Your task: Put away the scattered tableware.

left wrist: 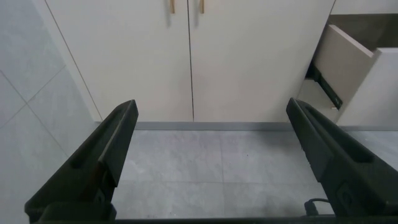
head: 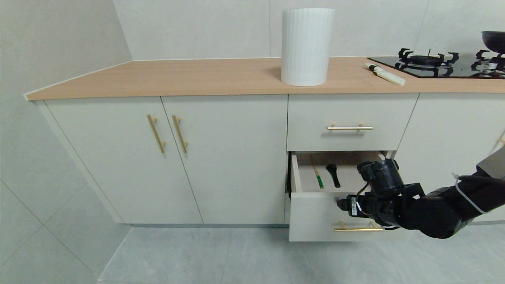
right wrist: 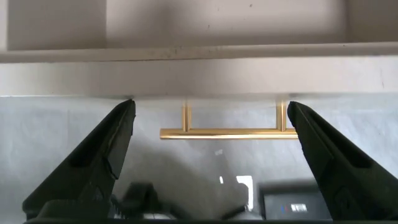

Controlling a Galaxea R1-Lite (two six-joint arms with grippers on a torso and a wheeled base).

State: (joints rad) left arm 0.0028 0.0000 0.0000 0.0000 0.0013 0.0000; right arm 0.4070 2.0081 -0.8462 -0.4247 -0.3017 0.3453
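Observation:
The lower drawer (head: 351, 173) stands pulled open. Inside it lie a pair of chopsticks (head: 317, 173) with green ends and a black spoon (head: 333, 175). On the wooden counter, beside the stove, rests a cream-handled knife (head: 384, 73). My right gripper (head: 345, 205) hovers just in front of the drawer's front panel, above its gold handle (head: 357, 229). In the right wrist view that gripper (right wrist: 210, 104) is open, and the gold handle (right wrist: 230, 132) shows between its fingers without touching them. My left gripper (left wrist: 211, 102) is open and empty, low over the floor, facing the cabinet doors (left wrist: 186, 56).
A tall white ribbed canister (head: 305, 46) stands on the counter (head: 177, 79). At the far right is a gas stove (head: 434, 63) with a dark pan (head: 495, 39). Above the open drawer is a shut one (head: 349, 122). The open drawer (left wrist: 354, 68) juts out over grey floor tiles.

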